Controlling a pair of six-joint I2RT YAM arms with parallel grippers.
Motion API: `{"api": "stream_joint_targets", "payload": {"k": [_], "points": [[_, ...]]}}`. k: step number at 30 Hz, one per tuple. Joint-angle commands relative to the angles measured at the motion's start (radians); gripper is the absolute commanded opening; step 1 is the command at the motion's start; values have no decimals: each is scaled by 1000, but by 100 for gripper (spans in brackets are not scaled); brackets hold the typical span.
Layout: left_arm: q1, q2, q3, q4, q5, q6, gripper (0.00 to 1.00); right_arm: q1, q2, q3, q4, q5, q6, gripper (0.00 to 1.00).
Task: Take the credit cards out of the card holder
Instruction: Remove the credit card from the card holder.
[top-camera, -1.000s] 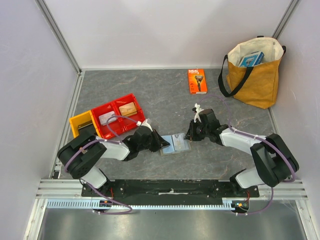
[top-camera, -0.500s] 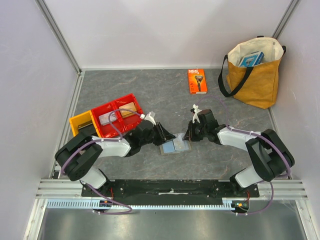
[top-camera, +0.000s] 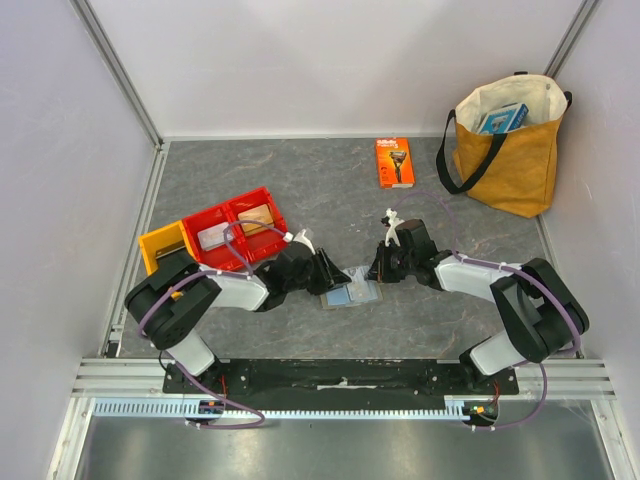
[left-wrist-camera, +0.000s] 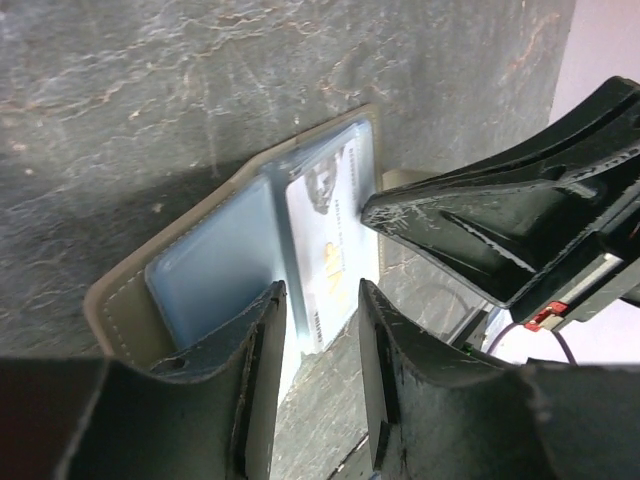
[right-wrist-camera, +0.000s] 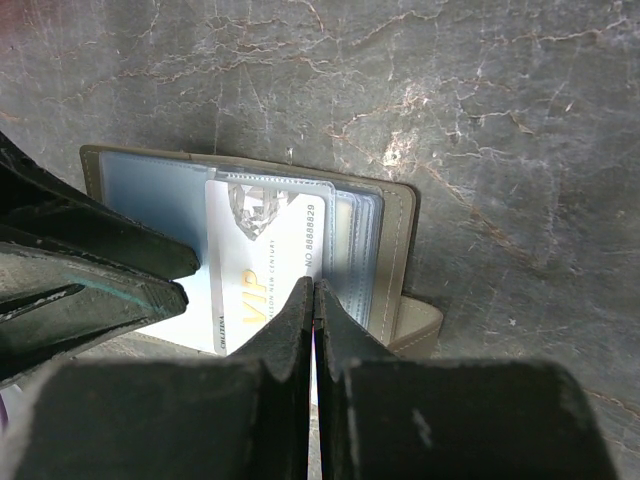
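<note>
– Grey marbled tabletop (top-camera: 300, 190) between pale walls: what lies at its centre?

– Card holder (top-camera: 352, 296), opened flat on the table between the two grippers. Its light blue sleeves face up, and its short closing tab is on the right gripper's side.

– And the credit card?

– Credit card (right-wrist-camera: 262, 270), pale with gold "VIP" lettering. It lies on the holder's sleeves, partly out, with one long edge projecting from its sleeve toward the left gripper.

– State of the left gripper?

– Left gripper (left-wrist-camera: 320, 292): fingers parted by a narrow gap, both over the holder near the card's projecting edge. Whether they touch the card cannot be told.

– State of the right gripper?

– Right gripper (right-wrist-camera: 313, 290): fingers pressed together, only a thin seam between them. The tip is set down on the card's face near its long edge. Whether anything is caught in the seam cannot be told.

– Surroundings?

– Red bins (top-camera: 238, 226) and a yellow bin (top-camera: 158, 245) stand beyond the left arm. An orange razor package (top-camera: 394, 162) lies toward the back. A tan tote bag (top-camera: 505, 150) stands in the far right corner.
</note>
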Motion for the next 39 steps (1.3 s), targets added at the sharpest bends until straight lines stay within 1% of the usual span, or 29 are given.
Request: {"api": "stream_joint_targets", "payload": {"k": [1, 6, 11, 15, 20, 26, 27, 28, 30, 31, 32, 39], "points": [[4, 8, -17, 17, -32, 16, 42, -3, 27, -20, -14, 12, -20, 2], [4, 45, -17, 64, -3, 13, 43, -3, 33, -23, -14, 1, -18, 2], [4, 77, -15, 98, 20, 7, 41, -3, 28, -28, -14, 1, -18, 2], [4, 79, -29, 121, 24, 0, 36, -3, 33, -29, -16, 4, -16, 2], [4, 81, -40, 143, 25, -9, 25, -3, 33, -31, -17, 4, -16, 1], [1, 97, -44, 178, 39, -15, 23, -3, 36, -31, -21, 2, -16, 1], [4, 97, -47, 184, 40, -18, 21, -3, 36, -29, -21, 4, -16, 1], [4, 99, -50, 190, 40, -20, 19, -3, 36, -29, -22, 4, -18, 1], [4, 96, -55, 195, 36, -20, 10, -3, 40, -29, -27, 7, -20, 1], [4, 93, -58, 193, 34, -20, 4, -5, 40, -29, -30, 10, -18, 1], [4, 88, -63, 189, 30, -21, 2, -5, 42, -29, -33, 15, -21, 1], [6, 51, -116, 177, -4, -43, 2, -8, 82, -25, -60, 39, -18, 0]]}}
